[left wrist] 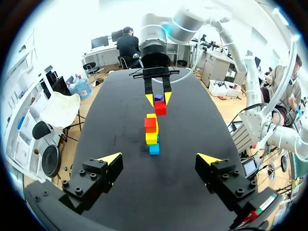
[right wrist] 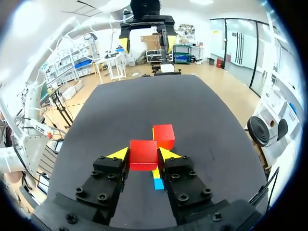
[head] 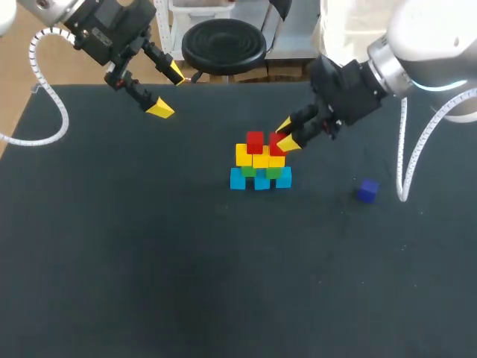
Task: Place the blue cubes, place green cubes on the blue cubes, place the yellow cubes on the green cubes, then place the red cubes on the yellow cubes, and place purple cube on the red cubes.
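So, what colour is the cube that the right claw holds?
Red. The cube shows best in the right wrist view, gripped by the right claw.

Stack point(right wrist: 158, 183) largely hidden in right wrist view.
The red cube point(right wrist: 143, 154) covers it; only yellow and blue slivers show beneath.

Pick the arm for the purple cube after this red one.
Right. The purple cube lies on the right arm's side, near the right gripper, which is shut on a red cube at the stack. The left gripper hangs open far left.
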Controlling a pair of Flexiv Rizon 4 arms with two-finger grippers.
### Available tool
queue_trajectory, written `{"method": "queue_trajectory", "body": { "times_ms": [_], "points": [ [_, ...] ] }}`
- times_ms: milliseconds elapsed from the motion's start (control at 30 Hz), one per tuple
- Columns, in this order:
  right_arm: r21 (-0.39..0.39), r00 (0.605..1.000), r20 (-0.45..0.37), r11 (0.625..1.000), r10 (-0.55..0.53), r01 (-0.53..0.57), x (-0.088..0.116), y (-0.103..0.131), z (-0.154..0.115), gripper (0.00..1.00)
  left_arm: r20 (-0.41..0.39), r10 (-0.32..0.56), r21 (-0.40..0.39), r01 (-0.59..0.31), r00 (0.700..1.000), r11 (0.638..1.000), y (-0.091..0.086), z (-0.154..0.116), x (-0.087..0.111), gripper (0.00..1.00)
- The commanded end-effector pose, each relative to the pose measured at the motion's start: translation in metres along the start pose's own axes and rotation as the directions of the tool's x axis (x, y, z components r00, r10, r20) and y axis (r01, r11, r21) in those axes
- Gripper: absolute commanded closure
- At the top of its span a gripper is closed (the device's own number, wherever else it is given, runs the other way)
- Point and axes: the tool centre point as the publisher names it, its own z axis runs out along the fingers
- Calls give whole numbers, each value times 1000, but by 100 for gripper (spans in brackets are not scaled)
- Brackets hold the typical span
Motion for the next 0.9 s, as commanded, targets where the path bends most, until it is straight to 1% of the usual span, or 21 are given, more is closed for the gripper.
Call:
{"method": "queue_trajectory", "body": {
  "times_ms": [33,433,900],
  "points": [
    [-6,1000,-3,1000,9,-9,-1,-1,-1,100,2,3,-2,-3,1000,1000,-1,0,1,0],
    [-41,1000,-14,999,23,-24,2,-6,9,100,2,3,-2,-3,1000,1000,-1,0,1,0],
    [-51,999,-28,998,27,-28,3,-6,12,100,2,3,-2,-3,1000,1000,-1,0,1,0]
  ]
}}
